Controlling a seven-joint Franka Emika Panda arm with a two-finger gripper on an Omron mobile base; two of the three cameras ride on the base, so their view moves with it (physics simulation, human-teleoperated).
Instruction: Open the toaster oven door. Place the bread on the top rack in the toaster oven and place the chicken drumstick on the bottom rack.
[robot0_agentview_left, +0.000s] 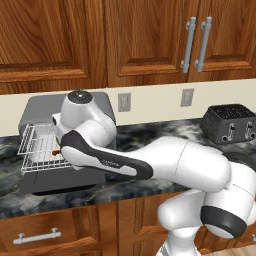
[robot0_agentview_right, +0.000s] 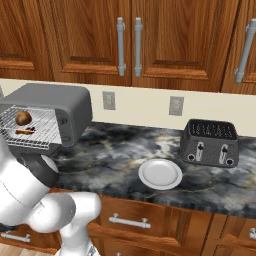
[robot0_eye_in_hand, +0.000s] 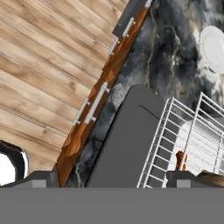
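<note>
1. The arm's white links cover much of the toaster oven (robot0_agentview_left: 37, 107) in the left base view; the claw (robot0_eye_in_hand: 111, 177) shows as two dark tips cut off at the bottom edge of the hand view.
2. The claw is spread wide — nothing sits between its tips.
3. The toaster oven door (robot0_eye_in_hand: 124, 144), a dark grey flat panel, hangs open directly ahead of the claw, between its tips.
4. The racks are slid out — thin silver wire grids. The bread (robot0_agentview_right: 22, 118), a round brown lump, sits on the top rack (robot0_agentview_right: 30, 122); the chicken drumstick (robot0_agentview_right: 24, 131), small and reddish-brown, lies on the bottom rack (robot0_agentview_right: 35, 140).
5. The drumstick shows just beyond one claw tip.
</note>
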